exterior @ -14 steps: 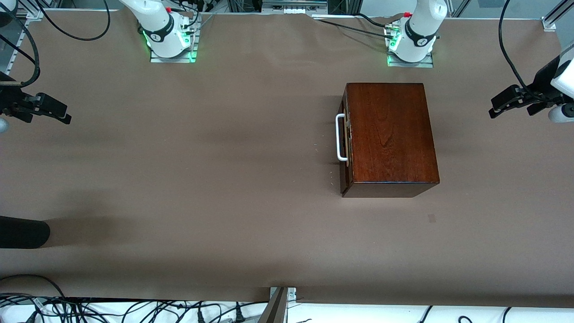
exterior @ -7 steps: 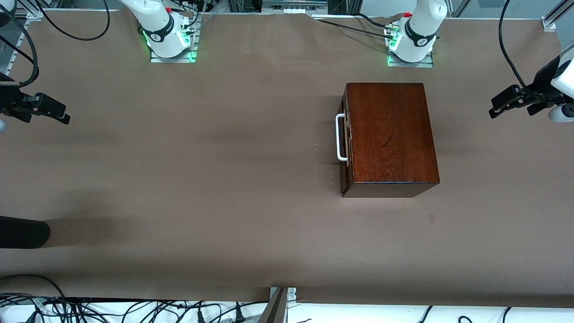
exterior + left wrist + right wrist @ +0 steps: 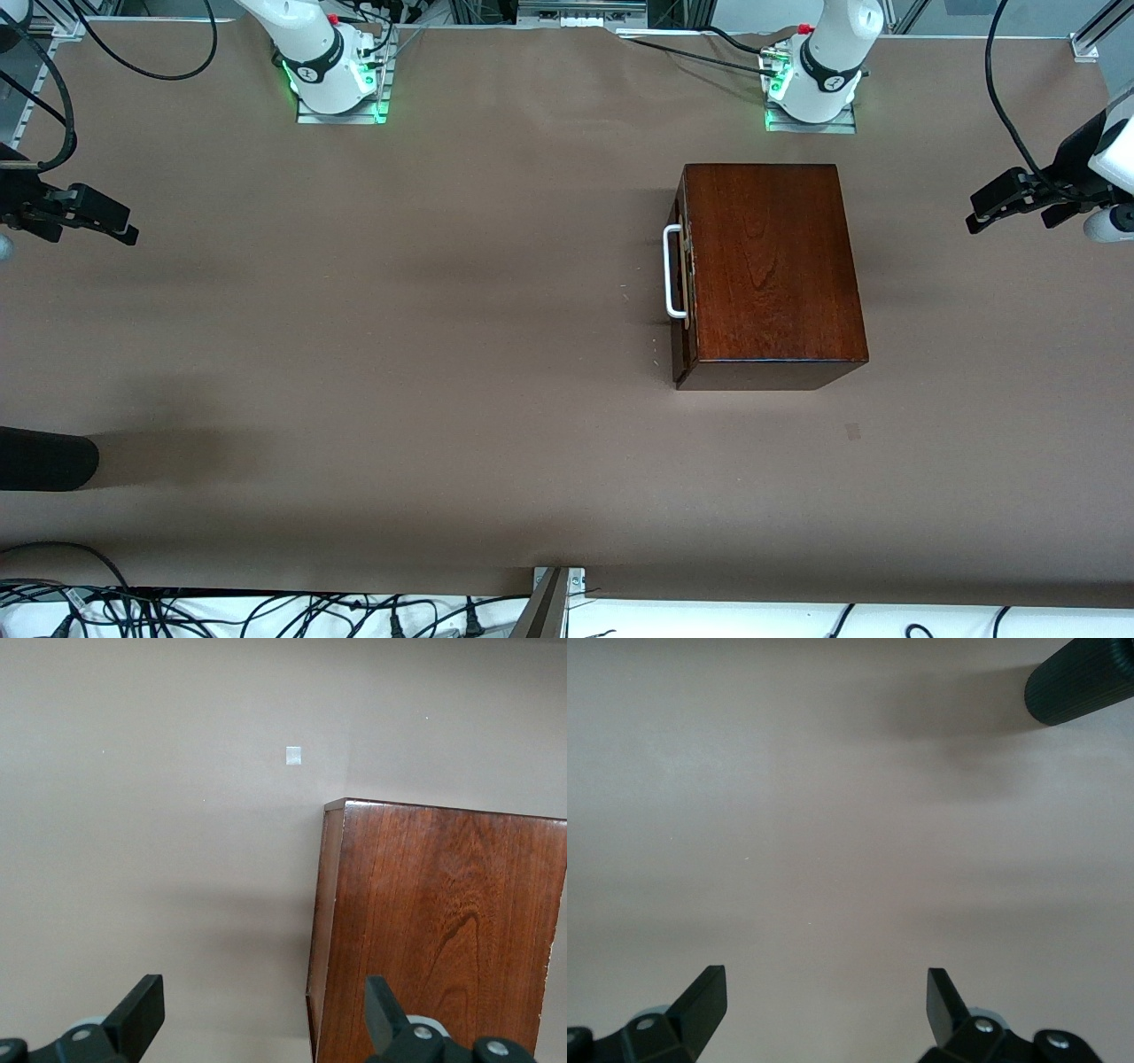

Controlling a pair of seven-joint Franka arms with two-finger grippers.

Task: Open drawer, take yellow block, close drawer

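The glossy mahogany box (image 3: 769, 266) stands on the table toward the left arm's end, and shows in the left wrist view (image 3: 443, 930). Its drawer (image 3: 679, 283) is shut, the dark front and white bar handle (image 3: 671, 270) facing the right arm's end. The yellow block is hidden. My left gripper (image 3: 974, 221) is open and empty, held up over the table's left-arm end beside the box; its fingertips (image 3: 142, 1010) show in its wrist view. My right gripper (image 3: 128, 232) is open and empty over the right arm's end of the table, over bare brown cover (image 3: 833, 859).
A black cylinder (image 3: 44, 458) juts in at the right arm's end, nearer the front camera, also in the right wrist view (image 3: 1081, 682). A small pale square mark (image 3: 853, 431) lies on the cover near the box. Cables run along the table's edges.
The right gripper has not moved. The left arm and the box have not moved.
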